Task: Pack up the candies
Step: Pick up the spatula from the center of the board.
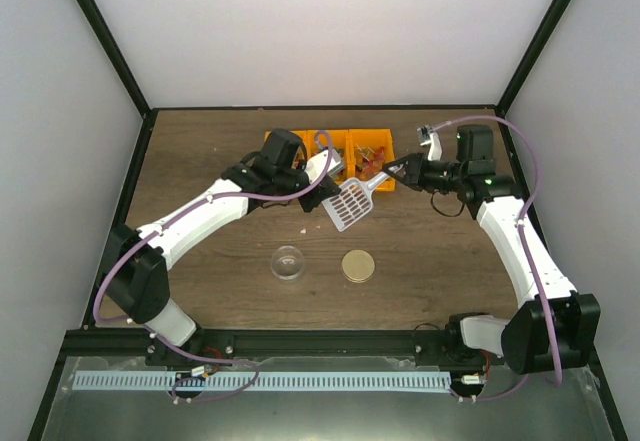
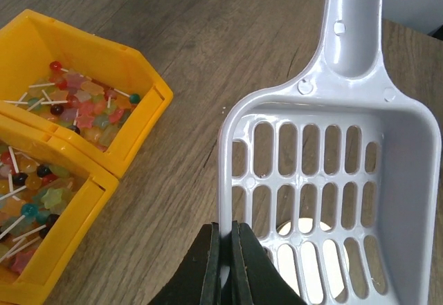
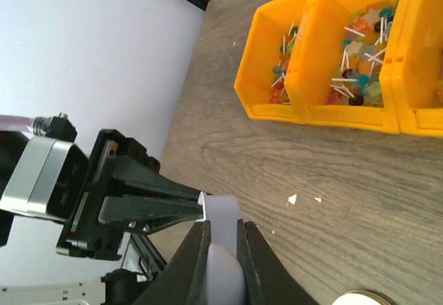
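Observation:
The candies [image 2: 82, 108] are small mixed-colour sweets, some on white sticks, lying in orange bins [image 1: 340, 149]; they also show in the right wrist view [image 3: 360, 28]. A white slotted scoop [image 1: 350, 204] hangs empty above the table in front of the bins. My left gripper [image 1: 322, 193] is shut on the scoop's side rim [image 2: 235, 180]. My right gripper [image 1: 388, 175] is shut on the scoop's handle [image 3: 223, 211]. In the right wrist view the left gripper's fingers [image 3: 149, 205] meet the scoop from the left.
A clear round jar [image 1: 288, 262] and a round gold lid [image 1: 358, 266] sit on the wooden table nearer the arm bases. The lid shows pale through the scoop's slots [image 2: 304, 246]. Small white crumbs [image 3: 292, 198] lie on the table.

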You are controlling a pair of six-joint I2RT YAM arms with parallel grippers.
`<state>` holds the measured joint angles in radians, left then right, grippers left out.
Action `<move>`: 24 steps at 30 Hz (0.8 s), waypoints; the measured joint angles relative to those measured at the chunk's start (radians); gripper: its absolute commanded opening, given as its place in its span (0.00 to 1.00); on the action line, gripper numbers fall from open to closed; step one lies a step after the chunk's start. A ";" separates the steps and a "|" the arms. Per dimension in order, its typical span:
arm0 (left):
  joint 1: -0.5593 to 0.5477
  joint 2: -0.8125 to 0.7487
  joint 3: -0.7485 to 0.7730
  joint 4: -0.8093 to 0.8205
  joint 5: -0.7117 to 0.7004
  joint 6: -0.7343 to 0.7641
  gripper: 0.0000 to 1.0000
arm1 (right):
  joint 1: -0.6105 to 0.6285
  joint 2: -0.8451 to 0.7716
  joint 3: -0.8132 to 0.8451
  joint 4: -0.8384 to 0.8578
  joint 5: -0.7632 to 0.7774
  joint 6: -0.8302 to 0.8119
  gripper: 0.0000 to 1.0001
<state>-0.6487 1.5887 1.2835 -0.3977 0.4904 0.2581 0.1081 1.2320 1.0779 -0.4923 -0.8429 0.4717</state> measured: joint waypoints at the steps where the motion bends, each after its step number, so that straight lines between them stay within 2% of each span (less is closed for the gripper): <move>1: -0.001 0.000 -0.001 0.002 -0.005 -0.002 0.10 | 0.000 -0.001 0.000 0.006 -0.008 0.013 0.01; 2: -0.001 0.000 -0.002 0.004 -0.005 -0.005 0.15 | 0.000 -0.003 0.000 0.011 -0.010 0.016 0.01; 3: -0.001 0.000 -0.003 0.008 -0.011 -0.010 0.27 | 0.000 -0.003 0.000 0.015 -0.014 0.021 0.01; 4: -0.002 0.000 -0.003 0.013 -0.020 -0.018 0.54 | 0.000 -0.003 -0.001 0.023 -0.021 0.023 0.01; 6: 0.000 -0.001 -0.003 0.033 -0.041 -0.043 0.95 | 0.000 -0.005 -0.010 0.034 -0.020 0.036 0.01; 7: 0.000 -0.002 -0.003 0.046 -0.048 -0.049 0.99 | 0.000 -0.005 -0.015 0.038 -0.020 0.043 0.01; 11: 0.004 -0.012 -0.012 0.100 -0.090 -0.124 1.00 | 0.000 -0.006 -0.032 0.069 -0.013 0.090 0.01; 14: 0.031 -0.045 -0.055 0.159 -0.104 -0.246 1.00 | 0.000 -0.021 -0.032 0.108 0.010 0.126 0.01; 19: 0.151 -0.121 -0.188 0.322 -0.035 -0.619 1.00 | 0.000 -0.072 -0.045 0.214 0.048 0.192 0.01; 24: 0.209 -0.124 -0.340 0.601 0.092 -0.998 1.00 | 0.000 -0.112 -0.081 0.326 0.060 0.254 0.01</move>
<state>-0.4400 1.4647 0.9432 0.2035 0.5823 -0.7395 0.1081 1.1202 0.9970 -0.1661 -0.7834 0.7258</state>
